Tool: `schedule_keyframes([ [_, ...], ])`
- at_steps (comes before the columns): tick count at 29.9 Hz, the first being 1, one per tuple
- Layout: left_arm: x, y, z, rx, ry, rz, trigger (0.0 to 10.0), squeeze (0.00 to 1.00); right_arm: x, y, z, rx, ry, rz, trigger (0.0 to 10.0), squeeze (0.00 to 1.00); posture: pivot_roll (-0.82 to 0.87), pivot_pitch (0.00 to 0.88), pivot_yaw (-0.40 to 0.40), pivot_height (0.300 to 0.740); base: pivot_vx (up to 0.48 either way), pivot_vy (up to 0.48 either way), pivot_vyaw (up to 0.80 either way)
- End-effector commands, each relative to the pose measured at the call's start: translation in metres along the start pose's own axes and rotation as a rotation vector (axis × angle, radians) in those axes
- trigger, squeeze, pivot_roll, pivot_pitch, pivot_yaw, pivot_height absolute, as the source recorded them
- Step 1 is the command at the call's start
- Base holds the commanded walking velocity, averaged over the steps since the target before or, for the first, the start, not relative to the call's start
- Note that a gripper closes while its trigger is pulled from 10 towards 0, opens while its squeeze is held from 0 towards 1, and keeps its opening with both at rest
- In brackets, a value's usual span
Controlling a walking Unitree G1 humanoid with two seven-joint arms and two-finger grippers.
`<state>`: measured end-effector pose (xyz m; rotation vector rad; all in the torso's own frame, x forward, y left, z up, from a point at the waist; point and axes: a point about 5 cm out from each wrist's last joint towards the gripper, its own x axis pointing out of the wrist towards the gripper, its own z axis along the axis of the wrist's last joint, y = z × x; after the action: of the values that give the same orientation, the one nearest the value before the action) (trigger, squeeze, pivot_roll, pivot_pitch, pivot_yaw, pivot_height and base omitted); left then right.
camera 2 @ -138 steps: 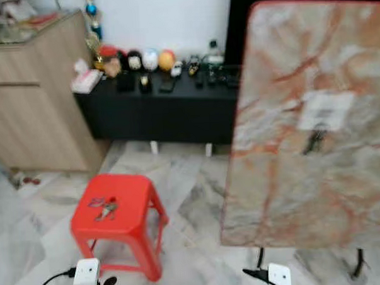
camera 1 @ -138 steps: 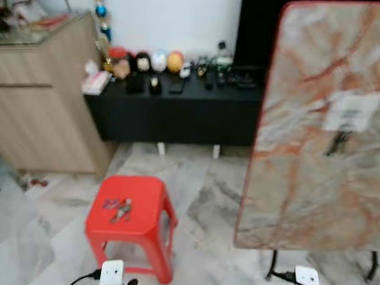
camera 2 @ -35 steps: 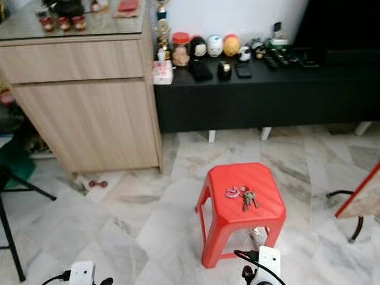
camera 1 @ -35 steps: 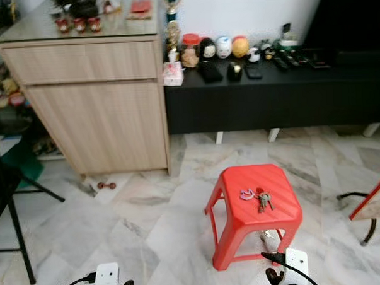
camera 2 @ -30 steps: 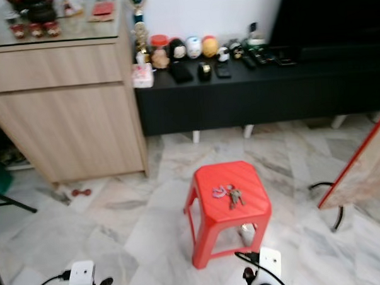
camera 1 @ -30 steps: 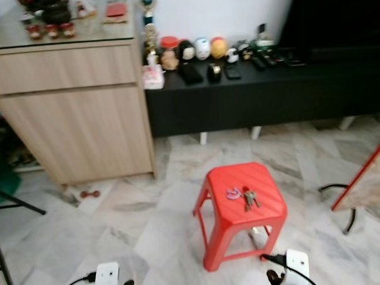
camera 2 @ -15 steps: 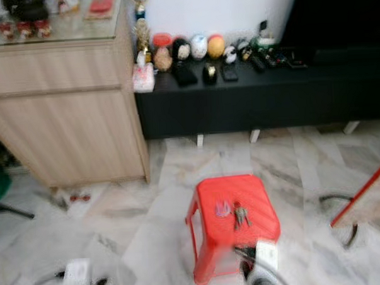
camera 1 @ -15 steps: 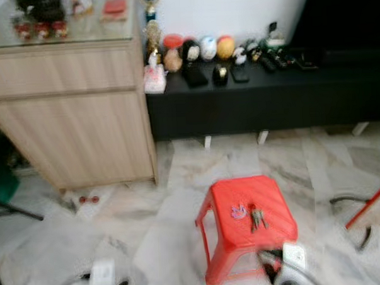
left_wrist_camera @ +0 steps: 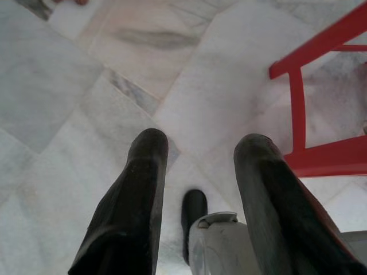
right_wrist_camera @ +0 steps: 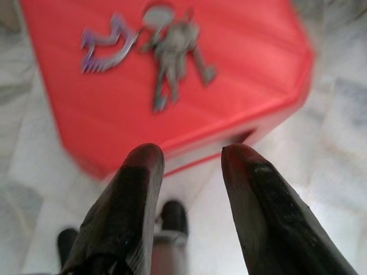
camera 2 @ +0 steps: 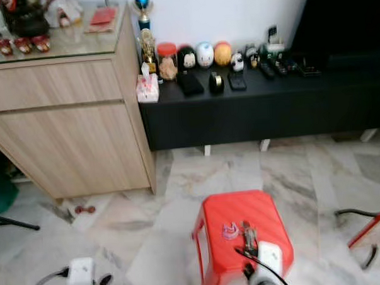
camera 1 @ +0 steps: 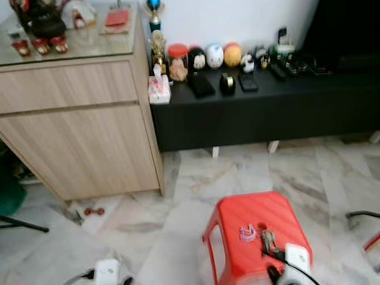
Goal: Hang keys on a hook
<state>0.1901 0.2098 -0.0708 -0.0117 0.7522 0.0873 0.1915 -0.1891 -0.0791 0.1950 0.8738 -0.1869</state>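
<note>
Keys [right_wrist_camera: 175, 54] are lying atop the red stool [right_wrist_camera: 252, 69]; I am holding my right gripper [right_wrist_camera: 189, 166] wide just short of them, for approach.

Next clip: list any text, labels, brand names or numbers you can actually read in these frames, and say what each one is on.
No text can be read in these frames.
Tissue pack on the black TV bench: print too blurred to read.
Red-lidded jar: label too small.
Red card on the wooden cabinet: nothing legible.
Keys and purple tag on the red stool: no markings resolved.
</note>
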Motion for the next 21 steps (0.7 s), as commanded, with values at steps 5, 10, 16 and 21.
schedule_keyframes([
  [5,-0.0029,0.0064,-0.0075,0.026,0.033,0.013,10.0,0.0,0.0,0.0047,-0.0026,0.008,0.009,0.009,10.0,0.0,0.16,0.027,-0.053,0.74,0.0,-0.359,0.0],
  [10,-0.003,0.0058,-0.008,0.028,0.034,0.011,10.0,0.0,0.0,0.0055,-0.0027,0.006,0.009,0.013,10.0,0.0,0.16,0.019,-0.051,0.74,0.0,-0.455,0.0],
  [16,-0.0031,0.0058,-0.0081,0.031,0.034,0.011,10.0,0.0,0.0,0.0067,-0.003,-0.009,0.011,0.02,10.0,0.0,0.16,0.018,-0.05,0.74,0.0,-0.433,0.0],
  [21,-0.0032,0.0056,-0.0086,0.035,0.037,0.009,10.0,0.0,0.0,0.0073,-0.0033,-0.007,0.012,0.02,10.0,0.0,0.16,0.024,-0.051,0.74,0.0,-0.082,0.0],
])
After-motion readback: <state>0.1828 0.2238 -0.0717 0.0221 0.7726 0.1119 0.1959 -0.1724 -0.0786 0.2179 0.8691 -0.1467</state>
